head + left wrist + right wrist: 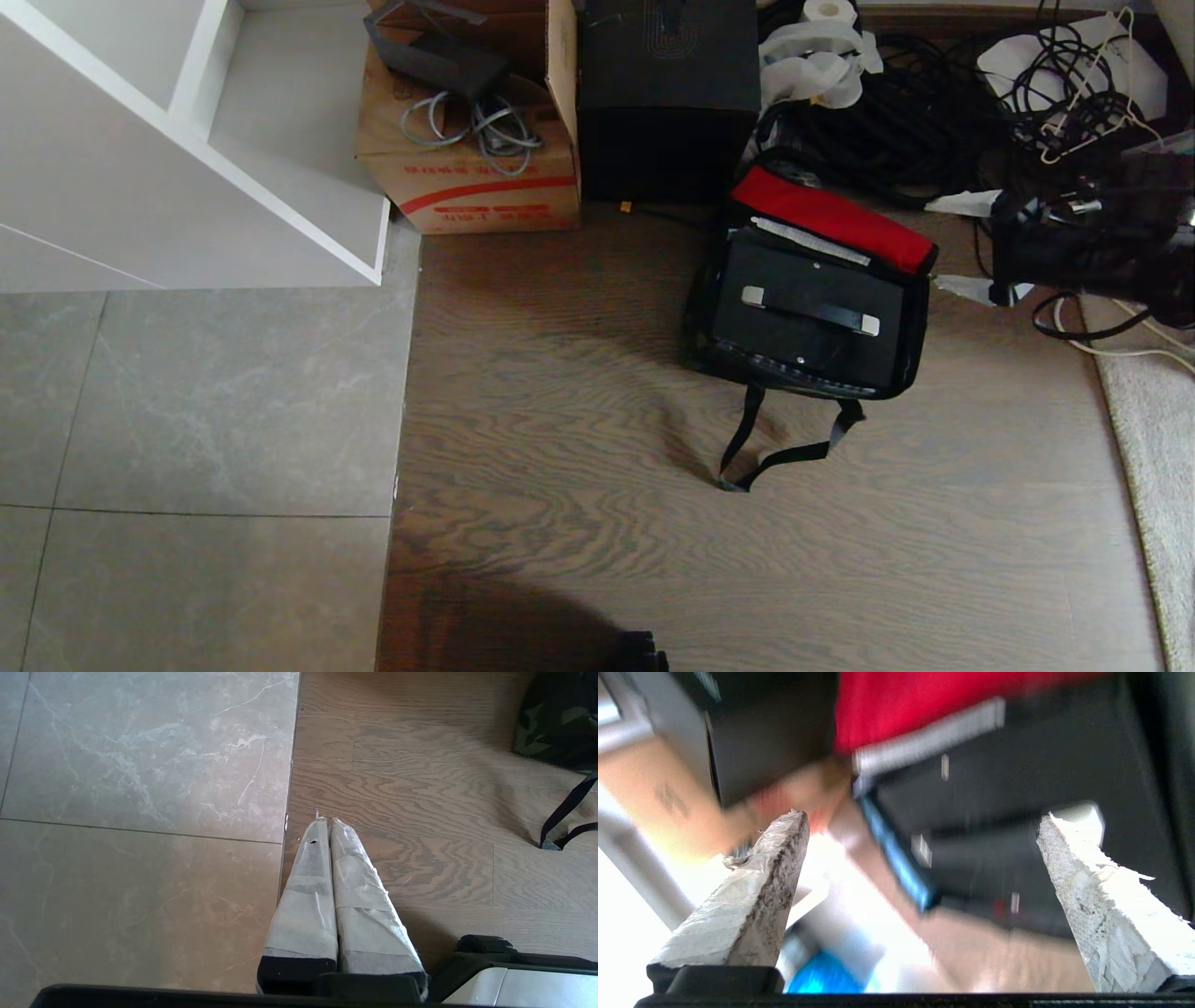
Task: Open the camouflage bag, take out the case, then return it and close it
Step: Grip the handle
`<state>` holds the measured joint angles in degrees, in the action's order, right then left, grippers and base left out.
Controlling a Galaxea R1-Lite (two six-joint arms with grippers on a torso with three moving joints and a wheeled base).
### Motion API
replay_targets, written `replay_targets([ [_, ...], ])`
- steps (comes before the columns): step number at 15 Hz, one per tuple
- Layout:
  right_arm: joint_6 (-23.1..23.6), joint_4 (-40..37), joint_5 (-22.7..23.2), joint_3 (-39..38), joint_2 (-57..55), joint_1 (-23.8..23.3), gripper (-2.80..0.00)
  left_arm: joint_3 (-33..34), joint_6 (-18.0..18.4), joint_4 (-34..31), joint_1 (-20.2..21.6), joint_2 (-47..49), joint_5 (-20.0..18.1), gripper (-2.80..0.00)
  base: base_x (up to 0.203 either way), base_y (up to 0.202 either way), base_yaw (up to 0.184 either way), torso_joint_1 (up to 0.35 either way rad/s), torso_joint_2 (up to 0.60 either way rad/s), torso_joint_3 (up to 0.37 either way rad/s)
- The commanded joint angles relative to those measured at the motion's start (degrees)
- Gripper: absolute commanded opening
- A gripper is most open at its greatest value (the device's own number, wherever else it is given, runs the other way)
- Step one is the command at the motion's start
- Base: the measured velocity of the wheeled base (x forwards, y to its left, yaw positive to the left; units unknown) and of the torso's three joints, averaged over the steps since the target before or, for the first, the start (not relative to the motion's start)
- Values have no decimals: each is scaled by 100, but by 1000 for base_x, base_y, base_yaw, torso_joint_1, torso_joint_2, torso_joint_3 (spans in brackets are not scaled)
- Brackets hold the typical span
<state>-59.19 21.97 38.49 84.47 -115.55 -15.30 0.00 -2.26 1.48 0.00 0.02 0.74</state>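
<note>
Fingers: left gripper (327, 820) pressed together, holding nothing; right gripper (922, 819) spread wide, nothing between them.

Head view. Camouflage bag (910, 369) right of centre on the wooden floor (560, 448), flap thrown back toward the top of the frame, red lining (831, 217) showing. Case (808, 313) lies flat inside the open bag, bar handle (809, 311) facing up. Black strap (780, 455) trails from the bag toward the lower centre. Tall black box (667, 93) at top centre, just above the bag; brown carton (467, 168) beside it to the left. White shelf unit (187, 140) upper left; grey tiles (187, 420) lower left. Tangle of black cables (934, 121) upper right. Pale rug (1153, 448) at right edge.

Left wrist view. Taped fingers (306, 896) over the seam between tile and wood, well apart from the bag, whose corner sits at upper right.

Right wrist view. Blurred. Taped fingers (752, 896) at either side; red lining and black case fill the upper and right frame.
</note>
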Motion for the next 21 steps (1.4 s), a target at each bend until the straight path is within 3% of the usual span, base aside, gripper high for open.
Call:
replay_targets([
  [1,-24,47,201,-595,568,3,0,53,-3,2,0,-2,5,-280,0,0,0,0,0,0],
  [2,4,51,321,-806,773,6,-280,53,-3,8,4,-2,5,-280,0,0,0,0,0,0],
  [4,302,40,657,-1674,1215,6,-280,53,-3,2,0,-2,5,-280,0,0,0,0,0,0],
  [6,1254,16,852,-2972,1942,7,-280,53,-3,2,1,-2,5,-280,0,0,0,0,0,0],
  [10,4752,-67,861,-5816,4061,-2,-280,53,-3,2,0,-2,5,-280,0,0,0,0,0,0],
  [11,5310,-133,688,-6263,4687,4,-280,53,-3,2,6,-2,5,-280,0,0,0,0,0,0],
  [13,5904,-363,63,-6935,5891,214,-280,53,-3,2,8,-2,5,-280,0,0,0,0,0,0],
  [15,6265,-973,-932,-7479,7015,629,-280,53,-3,2,0,-2,5,-280,0,0,0,0,0,0],
  [19,6541,-2045,-3172,-8019,8669,1845,-280,53,-3,2,6,-1,5,-280,0,0,0,0,0,0],
  [21,6561,-2256,-3590,-8096,9453,2049,-280,53,-3,2,0,-2,5,-280,0,0,0,0,0,0],
])
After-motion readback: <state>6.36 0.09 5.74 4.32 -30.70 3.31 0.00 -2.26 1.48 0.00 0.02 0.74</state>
